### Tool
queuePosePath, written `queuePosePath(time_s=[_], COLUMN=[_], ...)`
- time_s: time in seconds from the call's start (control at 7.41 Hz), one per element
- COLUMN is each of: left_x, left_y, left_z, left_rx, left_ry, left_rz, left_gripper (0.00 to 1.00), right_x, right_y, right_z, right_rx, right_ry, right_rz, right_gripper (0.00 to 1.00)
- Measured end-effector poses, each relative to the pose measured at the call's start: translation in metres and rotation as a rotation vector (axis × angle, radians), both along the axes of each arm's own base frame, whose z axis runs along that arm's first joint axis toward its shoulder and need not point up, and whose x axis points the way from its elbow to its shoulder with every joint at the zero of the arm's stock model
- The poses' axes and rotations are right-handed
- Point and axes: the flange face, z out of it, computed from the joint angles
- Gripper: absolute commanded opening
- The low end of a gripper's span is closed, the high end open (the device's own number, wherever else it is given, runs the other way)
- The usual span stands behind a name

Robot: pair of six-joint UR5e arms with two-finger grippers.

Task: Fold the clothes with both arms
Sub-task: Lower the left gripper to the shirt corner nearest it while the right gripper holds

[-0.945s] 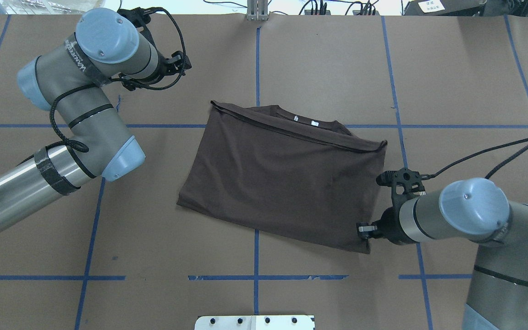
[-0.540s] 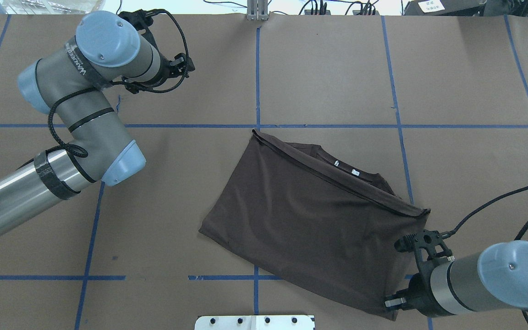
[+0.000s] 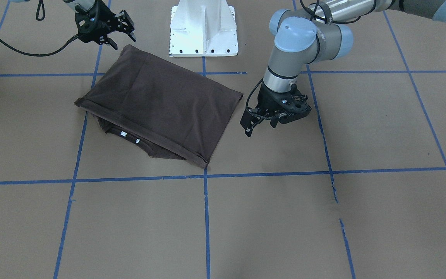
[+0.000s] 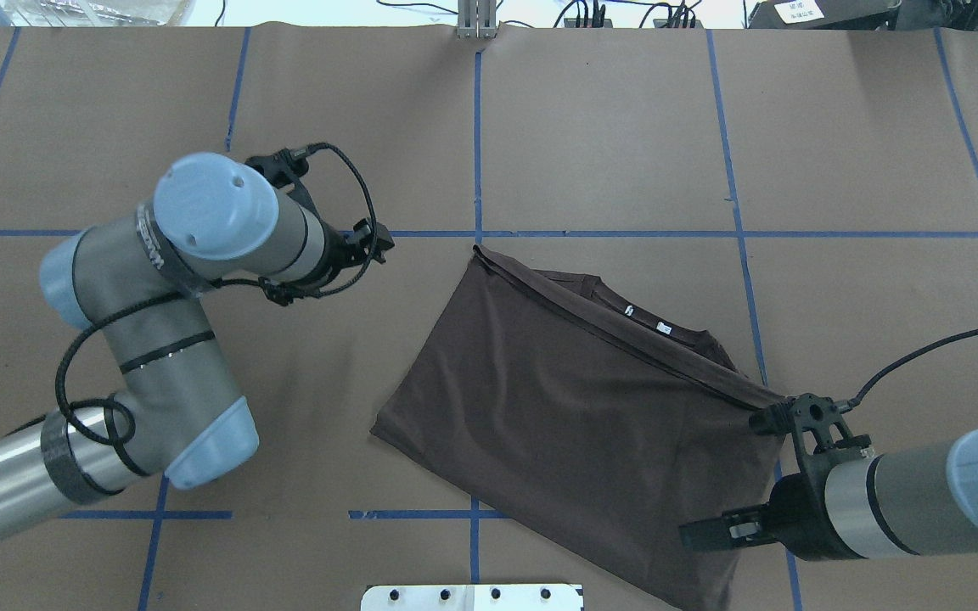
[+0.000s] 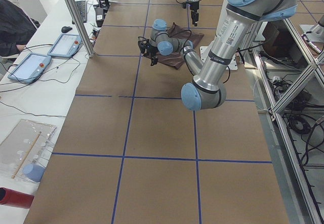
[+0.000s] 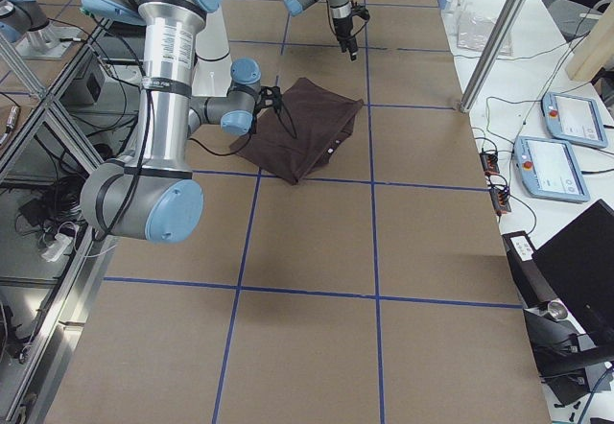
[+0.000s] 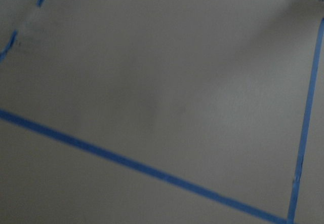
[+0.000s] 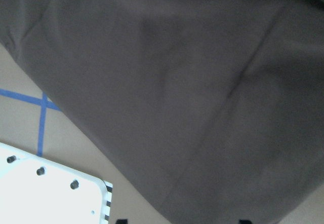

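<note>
Brown folded T-shirt (image 4: 574, 424) lies on the tabletop (image 4: 837, 127) near its robot-side edge. The right claw (image 3: 121, 37) hovers wide above one shirt corner. I cannot tell the left claw (image 3: 261, 122) spread.

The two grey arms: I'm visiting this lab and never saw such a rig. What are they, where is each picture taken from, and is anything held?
They are a robot's left arm and right arm at a table under blue-taped brown paper. One picture looks down from behind the robot, one faces it, two look along the table from its ends, two come from wrist cameras. A folded dark brown T-shirt lies there. The right hand, by its corner, and the left hand, apart from it, are open and hold nothing.
</note>
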Motion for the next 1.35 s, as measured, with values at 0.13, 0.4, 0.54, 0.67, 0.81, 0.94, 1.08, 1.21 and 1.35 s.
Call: queuePosePath(time_s=[0.13, 0.4, 0.54, 0.67, 0.81, 0.94, 1.08, 1.21, 1.35], left_x=[0.022, 0.063, 0.079, 0.09, 0.094, 0.095, 0.094, 0.093, 0.092], left_y=[0.04, 0.102, 0.121, 0.13, 0.134, 0.135, 0.136, 0.137, 0.137], left_z=[0.004, 0.01, 0.015, 0.02, 0.022, 0.022, 0.02, 0.017, 0.015], left_rx=[-0.078, -0.159, -0.17, -0.18, -0.187, -0.192, -0.192, -0.189, -0.185], left_ry=[0.008, -0.001, -0.013, -0.023, -0.027, -0.026, -0.022, -0.017, -0.014], left_rz=[0.014, 0.033, 0.041, 0.045, 0.044, 0.041, 0.04, 0.044, 0.048], left_gripper=[0.94, 0.89, 0.84, 0.58, 0.1, 0.0, 0.0, 0.0, 0.0], right_x=[0.008, 0.015, 0.012, 0.01, 0.01, 0.01, 0.011, 0.012, 0.013], right_y=[-0.017, -0.043, -0.053, -0.059, -0.062, -0.065, -0.066, -0.067, -0.068], right_z=[-0.007, -0.02, -0.025, -0.027, -0.028, -0.028, -0.028, -0.028, -0.028], right_rx=[0.011, 0.029, 0.035, 0.038, 0.04, 0.04, 0.04, 0.04, 0.039], right_ry=[-0.036, -0.082, -0.095, -0.101, -0.103, -0.104, -0.104, -0.104, -0.104], right_rz=[0.045, 0.114, 0.133, 0.145, 0.152, 0.158, 0.162, 0.164, 0.166], right_gripper=[1.0, 1.0, 1.0, 1.0, 1.0, 1.0, 1.0, 1.0, 1.0])
